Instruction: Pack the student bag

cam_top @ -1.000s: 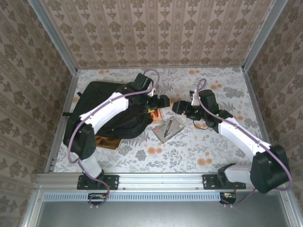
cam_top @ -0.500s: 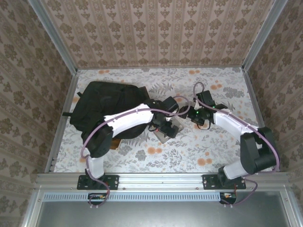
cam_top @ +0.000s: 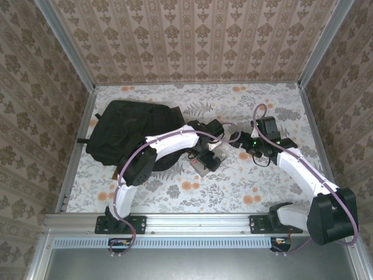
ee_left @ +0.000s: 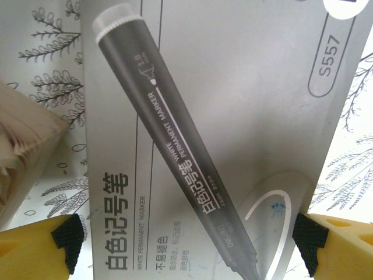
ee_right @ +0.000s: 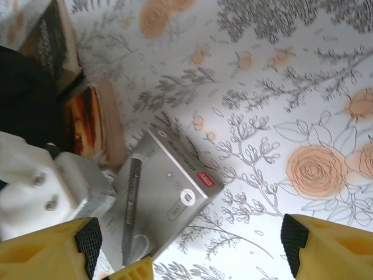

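— So, where is the student bag (cam_top: 125, 131)?

— Lying flat on the far left part of the flowered table (cam_top: 262, 186), a big black heap. The left arm passes over its right edge. Whether its zip is open I cannot tell.

— What lies nearest to it?

— Two books against its right edge, seen from the right wrist: an orange-brown book (ee_right: 87, 125), its page edges turned outward, and a darker book (ee_right: 52, 41) beyond it. Just right of those a grey marker box (ee_right: 166, 195) lies flat on the table, with a pen printed along its lid.

— And the left gripper?

— The left gripper (ee_left: 189, 251) hangs directly over that box with its fingers spread wide. One black pad (ee_left: 70, 242) stands at each long edge of the box, and nothing is pinched. Whether the pads touch the box I cannot tell.

— The right one?

— The right gripper (ee_right: 192, 245) is held above the bare table to the right of the box, looking down on it. Its fingers stand well apart and hold nothing. From overhead it is near the left gripper (cam_top: 205, 156) but apart from it.
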### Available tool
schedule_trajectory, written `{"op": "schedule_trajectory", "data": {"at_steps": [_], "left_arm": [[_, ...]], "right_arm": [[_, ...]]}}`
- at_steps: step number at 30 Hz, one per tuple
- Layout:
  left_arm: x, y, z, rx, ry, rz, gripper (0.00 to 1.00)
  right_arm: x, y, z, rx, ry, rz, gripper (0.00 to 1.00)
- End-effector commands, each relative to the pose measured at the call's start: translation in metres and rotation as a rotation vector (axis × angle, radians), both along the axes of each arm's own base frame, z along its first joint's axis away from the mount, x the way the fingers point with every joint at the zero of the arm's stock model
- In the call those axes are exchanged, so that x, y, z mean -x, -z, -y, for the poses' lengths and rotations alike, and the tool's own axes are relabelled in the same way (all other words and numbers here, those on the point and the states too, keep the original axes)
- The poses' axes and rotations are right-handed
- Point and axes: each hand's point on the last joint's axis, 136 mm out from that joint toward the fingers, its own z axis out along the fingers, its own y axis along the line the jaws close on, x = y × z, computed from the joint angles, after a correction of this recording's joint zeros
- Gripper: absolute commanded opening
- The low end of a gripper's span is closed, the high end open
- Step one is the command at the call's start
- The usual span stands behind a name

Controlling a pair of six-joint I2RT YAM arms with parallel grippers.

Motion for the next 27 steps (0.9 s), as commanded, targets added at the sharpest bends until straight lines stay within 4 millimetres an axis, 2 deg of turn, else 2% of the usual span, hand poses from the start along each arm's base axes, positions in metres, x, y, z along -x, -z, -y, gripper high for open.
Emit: {"op": "schedule_trajectory", "data": {"at_steps": [1,7,14,21,23,27], "left_arm": [[0.01,0.023,-0.005,-0.055,0.028,-0.061,1.0],[0.022,0.029,-0.004,-0.046,0.035,-0.135,1.0],[0.025,0.029,-0.001,-0.043,0.038,-0.159,1.0],[0.039,0.041,0.002,-0.09,0.073,-0.174,1.0],[0.04,0.043,0.002,-0.095,0.076,-0.178,0.96],[0.04,0.047,0.002,-0.103,0.074,-0.187,0.8]], "right_arm": [[0.006,0.01,-0.001,-0.01,-0.012,-0.026,0.83],[0.007,0.013,-0.003,-0.029,-0.014,-0.031,0.83],[0.008,0.017,-0.007,-0.055,-0.014,-0.039,0.83],[0.011,0.022,-0.007,-0.061,-0.009,-0.049,0.83],[0.011,0.021,-0.006,-0.057,-0.009,-0.048,0.83],[0.011,0.018,-0.006,-0.054,-0.008,-0.043,0.83]]}}
